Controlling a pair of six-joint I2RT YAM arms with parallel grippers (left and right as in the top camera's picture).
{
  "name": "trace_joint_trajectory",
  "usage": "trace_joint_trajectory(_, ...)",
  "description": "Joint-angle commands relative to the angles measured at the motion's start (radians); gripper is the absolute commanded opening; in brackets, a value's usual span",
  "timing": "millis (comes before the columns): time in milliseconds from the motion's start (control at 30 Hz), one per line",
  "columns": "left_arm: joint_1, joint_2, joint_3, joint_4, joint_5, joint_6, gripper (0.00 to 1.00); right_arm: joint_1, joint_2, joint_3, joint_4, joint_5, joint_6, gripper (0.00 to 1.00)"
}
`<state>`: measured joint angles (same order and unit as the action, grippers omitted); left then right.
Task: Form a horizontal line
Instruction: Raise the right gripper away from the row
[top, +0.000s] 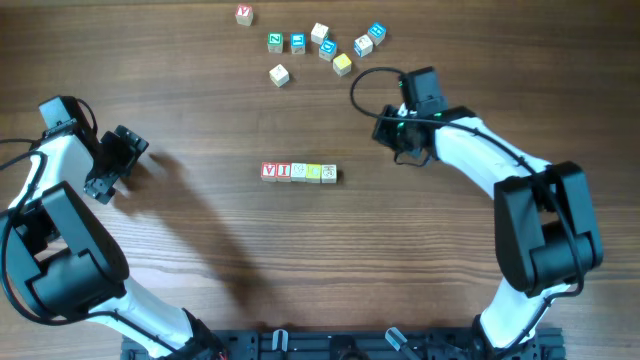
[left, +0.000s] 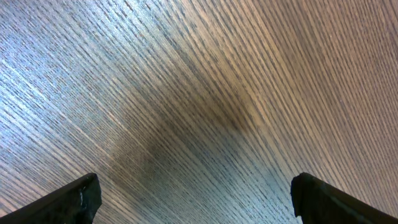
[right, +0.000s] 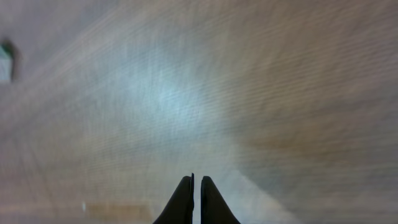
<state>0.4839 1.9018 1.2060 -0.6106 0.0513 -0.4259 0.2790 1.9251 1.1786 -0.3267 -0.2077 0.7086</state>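
Wide open and empty, the left claw hangs at nine o'clock of the counter. At its middle lies the row of five cubes, side by side and touching. From the row, loose cubes sit at twelve o'clock, and the right claw, closed on nothing, at two o'clock.

The brown, fine-grained wooden desk carries loose little cubes near the top of the overhead view. A red-lettered cube sits alone at the left. A green-lettered cube lies just beside a blue-lettered cube, with a pale cube below them. Further right is a loose cluster: a white cube, a yellow cube and three more blue-lettered ones.
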Motion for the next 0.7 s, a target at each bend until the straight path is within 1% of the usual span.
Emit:
trace_joint_trajectory(0, 0.003, 0.011, -0.002, 0.0, 0.004, -0.009, 1.0, -0.039, 0.002, -0.001, 0.047, 0.026, -0.12, 0.1)
trace_joint_trajectory(67, 0.003, 0.011, -0.002, 0.0, 0.004, -0.009, 1.0, -0.065, 0.002, -0.001, 0.034, 0.159, -0.244, 0.1)
trace_joint_trajectory(100, 0.003, 0.011, -0.002, 0.0, 0.004, -0.009, 1.0, -0.076, 0.002, -0.001, 0.005, 0.276, -0.308, 0.1)
trace_joint_trajectory(133, 0.003, 0.011, -0.002, 0.0, 0.004, -0.009, 1.0, -0.085, 0.002, -0.001, -0.033, 0.388, -0.354, 0.23)
trace_joint_trajectory(167, 0.003, 0.011, -0.002, 0.0, 0.004, -0.009, 1.0, -0.091, 0.002, -0.001, -0.061, 0.428, -0.362, 0.74)
trace_joint_trajectory(200, 0.003, 0.011, -0.002, 0.0, 0.004, -0.009, 1.0, -0.093, 0.002, -0.001, -0.088, 0.433, -0.369, 0.99)
trace_joint_trajectory(433, 0.003, 0.011, -0.002, 0.0, 0.004, -0.009, 1.0, -0.093, 0.002, -0.001, -0.041, 0.433, -0.368, 1.0)
trace_joint_trajectory(667, 0.003, 0.011, -0.002, 0.0, 0.004, -0.009, 1.0, -0.093, 0.002, -0.001, -0.04, 0.433, -0.368, 1.0)
